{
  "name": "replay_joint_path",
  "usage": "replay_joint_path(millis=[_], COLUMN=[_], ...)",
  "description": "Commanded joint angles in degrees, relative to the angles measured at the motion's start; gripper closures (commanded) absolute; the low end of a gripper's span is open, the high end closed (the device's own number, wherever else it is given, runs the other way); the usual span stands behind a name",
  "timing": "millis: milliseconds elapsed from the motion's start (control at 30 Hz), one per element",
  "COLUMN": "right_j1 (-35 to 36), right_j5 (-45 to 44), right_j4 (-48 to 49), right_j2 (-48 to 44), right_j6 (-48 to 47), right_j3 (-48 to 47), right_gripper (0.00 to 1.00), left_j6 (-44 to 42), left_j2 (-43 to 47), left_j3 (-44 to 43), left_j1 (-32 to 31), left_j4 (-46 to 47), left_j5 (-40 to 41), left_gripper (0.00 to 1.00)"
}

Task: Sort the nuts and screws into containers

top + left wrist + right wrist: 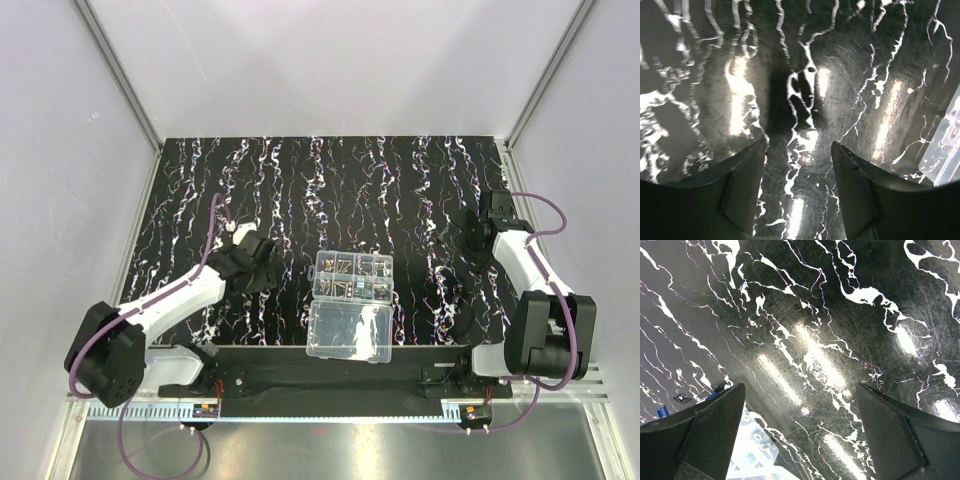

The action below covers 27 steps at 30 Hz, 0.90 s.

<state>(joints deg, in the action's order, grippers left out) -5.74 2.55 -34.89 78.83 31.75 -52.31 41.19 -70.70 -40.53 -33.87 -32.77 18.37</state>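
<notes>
Left arm reaches forward, low over the black mat w/ white-purple streaks (pixel 300 180). left gripper (pixel 257 263) sits just left of the clear plastic divided organizer box (pixel 352 277), its fingers (pixel 740 190) parted, nothing btwn them. right gripper (pixel 478 240), well to the box's right, is spread wide, also empty. In the box's cells lie tiny brassy screws and nuts (pixel 345 268).

Your left arm (pixel 170 300) stretches forward and inward with the left gripper (pixel 799 144) low, angled steeply downward, fingers moderately parted and empty, while your right arm (pixel 525 265) stands folded at its side, the right gripper (pixel 801 386) spread wide, empty too.
</notes>
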Motion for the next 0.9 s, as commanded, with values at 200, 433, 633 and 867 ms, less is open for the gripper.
replay_joint_path(millis=[200, 433, 633, 867], right_j1=[0.11, 0.11, 0.11, 0.11], right_j5=[-0.52, -2.19, -2.19, -2.19], right_j4=[-0.26, -1.75, -1.76, -2.20], right_j2=[-0.16, -1.04, -1.48, -2.62], right_j6=[-0.37, -0.98, -1.34, -1.60], right_j3=[-1.56, -0.95, -0.24, 0.72], right_gripper=[0.00, 0.00, 0.01, 0.00], left_j6=[-5.33, -5.42, -5.60, -4.89], left_j2=[-7.96, -12.01, -13.24, -14.73], left_j3=[-3.23, -6.14, -7.19, -6.93], left_j1=[-8.13, -12.88, -15.96, -17.64], left_j4=[9.66, 9.31, 9.57, 9.22], left_j5=[-5.28, -5.10, -6.59, -7.21], left_gripper=[0.41, 0.41, 0.40, 0.40])
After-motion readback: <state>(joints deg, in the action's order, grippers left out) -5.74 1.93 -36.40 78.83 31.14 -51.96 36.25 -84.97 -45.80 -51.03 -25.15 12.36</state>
